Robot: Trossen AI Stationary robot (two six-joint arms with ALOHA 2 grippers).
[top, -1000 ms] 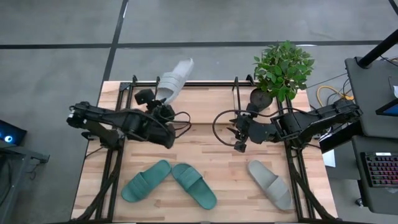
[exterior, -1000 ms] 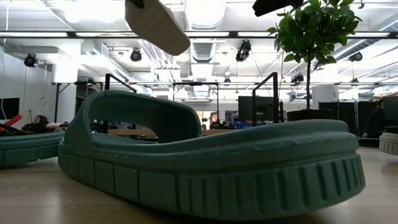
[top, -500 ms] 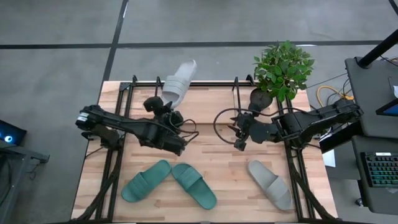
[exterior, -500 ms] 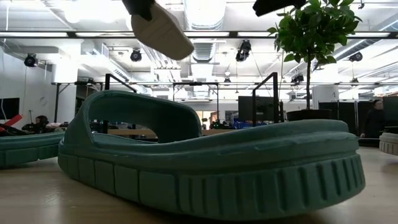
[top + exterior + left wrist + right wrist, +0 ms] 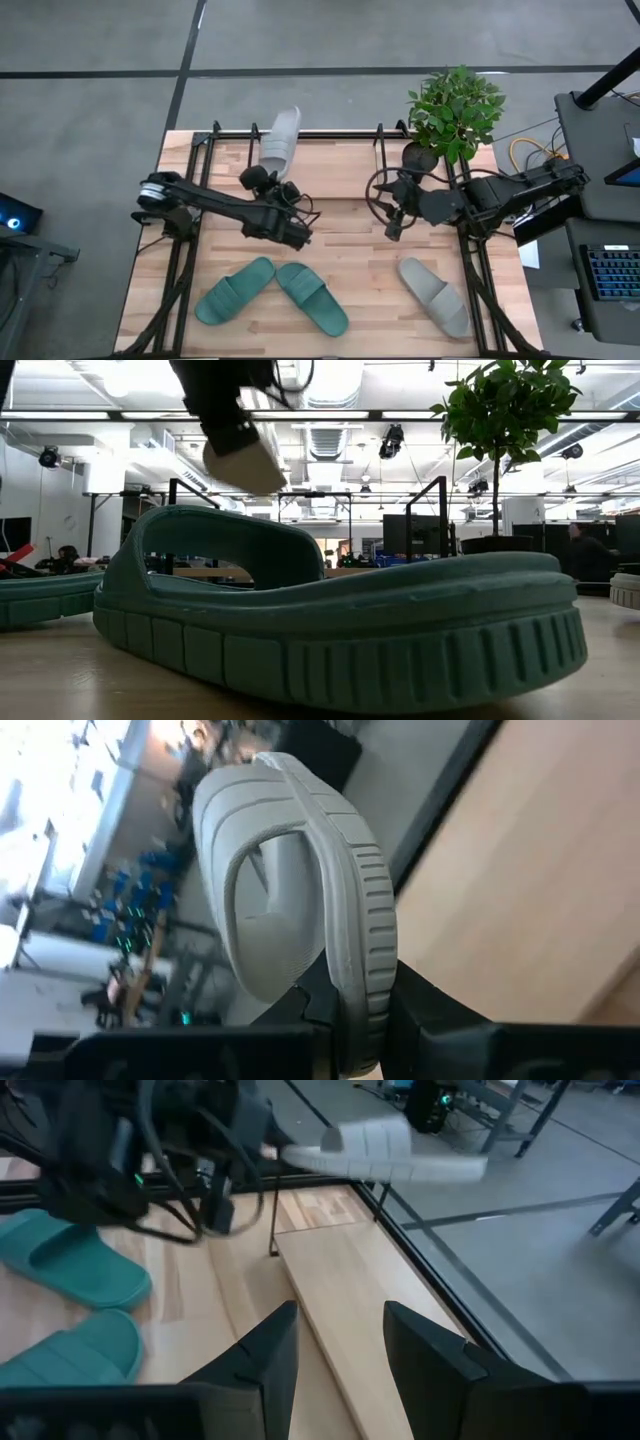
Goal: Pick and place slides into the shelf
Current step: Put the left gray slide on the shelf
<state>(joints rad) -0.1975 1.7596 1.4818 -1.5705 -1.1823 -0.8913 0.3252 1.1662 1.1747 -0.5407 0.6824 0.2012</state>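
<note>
- Your left end effector (image 5: 262, 180) is clamped on a light grey foam slide sandal (image 5: 279, 142), holding it by the edge over the black-rod shelf (image 5: 378, 160) for placing.
- Your right end effector (image 5: 335, 1342) waits with fingers apart, beside the shelf.

An open-plan robotics lab or workshop is indicated. A wooden counter (image 5: 330, 250) on black metal framing is seen standing on a bare grey concrete floor (image 5: 90, 90) marked with dark lines. In the low view, exposed ceiling ducts (image 5: 330, 440), hanging spotlights (image 5: 50, 457) and strip lighting are shown above rows of workstations with monitors (image 5: 410, 532). At the 3 o'clock edge from above, a desk with a keyboard (image 5: 612, 275) is visible. A potted plant (image 5: 455, 110) stands at about 1 o'clock; what seems to be a seated person (image 5: 585, 555) is glimpsed far back.
</note>
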